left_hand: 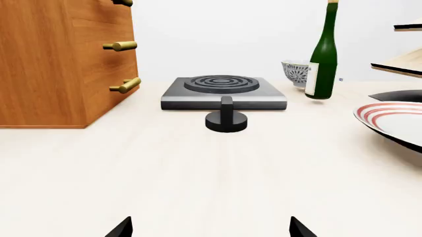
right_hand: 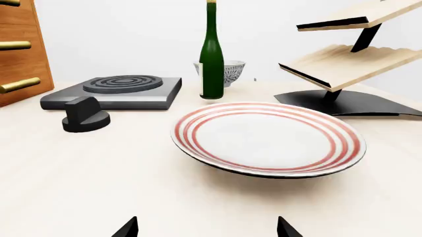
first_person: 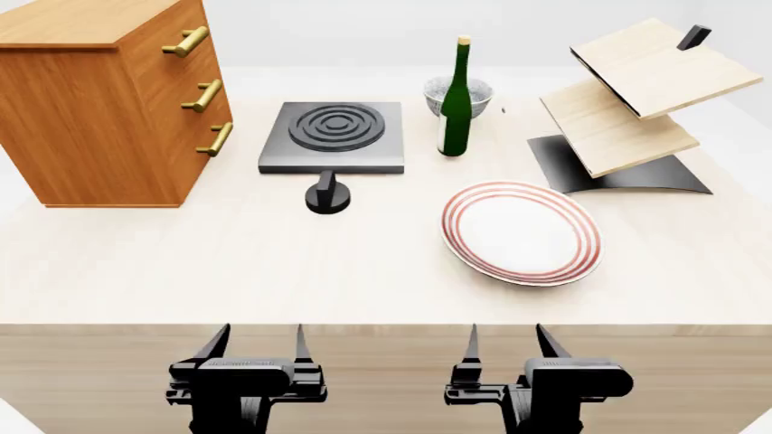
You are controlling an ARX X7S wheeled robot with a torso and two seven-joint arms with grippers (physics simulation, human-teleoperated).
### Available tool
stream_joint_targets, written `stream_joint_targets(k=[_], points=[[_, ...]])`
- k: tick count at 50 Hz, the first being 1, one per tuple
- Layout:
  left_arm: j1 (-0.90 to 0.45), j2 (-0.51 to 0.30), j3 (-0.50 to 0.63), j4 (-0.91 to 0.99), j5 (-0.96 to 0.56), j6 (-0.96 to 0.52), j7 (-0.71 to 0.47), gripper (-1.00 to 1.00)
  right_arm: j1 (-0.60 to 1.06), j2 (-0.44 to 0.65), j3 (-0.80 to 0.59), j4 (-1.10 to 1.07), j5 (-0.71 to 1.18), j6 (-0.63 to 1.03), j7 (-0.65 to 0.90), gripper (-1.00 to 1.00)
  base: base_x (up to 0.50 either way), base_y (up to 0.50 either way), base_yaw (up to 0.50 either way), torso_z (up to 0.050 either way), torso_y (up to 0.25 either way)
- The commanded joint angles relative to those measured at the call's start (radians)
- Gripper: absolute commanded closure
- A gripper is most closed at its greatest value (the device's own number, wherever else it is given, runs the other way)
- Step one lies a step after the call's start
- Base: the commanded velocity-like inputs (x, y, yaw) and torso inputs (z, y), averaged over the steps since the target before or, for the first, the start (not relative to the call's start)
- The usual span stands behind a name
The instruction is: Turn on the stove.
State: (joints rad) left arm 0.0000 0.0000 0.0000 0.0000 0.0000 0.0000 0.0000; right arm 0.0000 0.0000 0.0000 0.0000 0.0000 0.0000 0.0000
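Observation:
The stove is a flat dark grey slab with a ringed round burner, at the back left of the table. It also shows in the left wrist view and the right wrist view. Its small black round knob stands apart, just in front of the slab; it also shows in the left wrist view and the right wrist view. My left gripper and right gripper are both open and empty at the table's near edge, far from the knob.
A wooden drawer chest stands left of the stove. A green bottle and a patterned bowl stand to its right. A red-striped plate lies right of centre. Wooden boards on a dark curved stand are at the back right.

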Motion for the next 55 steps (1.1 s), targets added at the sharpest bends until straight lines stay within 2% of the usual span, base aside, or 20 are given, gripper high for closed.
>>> stream_joint_targets(k=[1,7,11,14,17,21,22,27,34,42,49,55], points=[[0.006,-0.011,0.013,0.021,-0.011,-0.015,-0.013,-1.0,-0.005,0.025,-0.032,-0.019,0.025,0.013,0.033,-1.0,0.0,0.0,0.0,0.0,0.0],[-0.019,-0.034,0.049,-0.031,-0.002,-0.054,-0.053,-1.0,-0.005,0.047,-0.062,-0.009,0.016,-0.008,0.049,-1.0,0.0,0.0,0.0,0.0,0.0],[-0.025,-0.045,0.062,-0.033,-0.039,-0.072,-0.032,-1.0,0.027,0.044,-0.051,0.02,0.056,0.086,0.061,-1.0,0.0,0.0,0.0,0.0,0.0],[-0.057,-0.047,0.056,-0.038,-0.021,-0.169,-0.082,-1.0,0.044,0.051,-0.043,0.018,0.076,0.125,0.072,-1.0,0.0,0.0,0.0,0.0,0.0],[-0.071,-0.07,0.066,0.063,-0.02,-0.27,-0.072,-1.0,0.041,0.066,-0.056,-0.093,0.037,0.201,0.109,-1.0,0.0,0.0,0.0,0.0,0.0],[-0.079,-0.094,0.076,0.27,-0.051,-0.455,-0.04,-1.0,0.053,0.089,-0.066,-0.34,0.059,0.423,0.095,-1.0,0.0,0.0,0.0,0.0,0.0],[-0.103,-0.094,0.056,0.346,-0.087,-0.559,-0.031,-1.0,0.075,0.095,-0.053,-0.426,0.091,0.512,0.085,-1.0,0.0,0.0,0.0,0.0,0.0],[-0.163,-0.118,0.033,0.494,-0.134,-0.725,-0.022,-1.0,0.148,0.114,-0.04,-0.589,0.136,0.722,0.087,-1.0,0.0,0.0,0.0,0.0,0.0],[-0.223,-0.121,-0.038,0.701,-0.236,-0.967,-0.018,-1.0,0.217,0.115,0.003,-0.721,0.213,0.93,0.085,-1.0,0.0,0.0,0.0,0.0,0.0],[-0.267,-0.123,-0.062,0.787,-0.286,-1.067,-0.017,-1.0,0.241,0.12,0.032,-0.785,0.24,0.978,0.096,-1.0,0.0,0.0,0.0,0.0,0.0],[-0.261,-0.127,-0.061,0.789,-0.289,-1.047,-0.022,-1.0,0.223,0.107,0.057,-0.775,0.263,0.937,0.091,-1.0,0.0,0.0,0.0,0.0,0.0],[-0.26,-0.13,-0.059,0.78,-0.29,-1.035,-0.028,-1.0,0.215,0.096,0.089,-0.761,0.307,0.91,0.073,-1.0,0.47,0.0,0.0,0.0,0.0]])
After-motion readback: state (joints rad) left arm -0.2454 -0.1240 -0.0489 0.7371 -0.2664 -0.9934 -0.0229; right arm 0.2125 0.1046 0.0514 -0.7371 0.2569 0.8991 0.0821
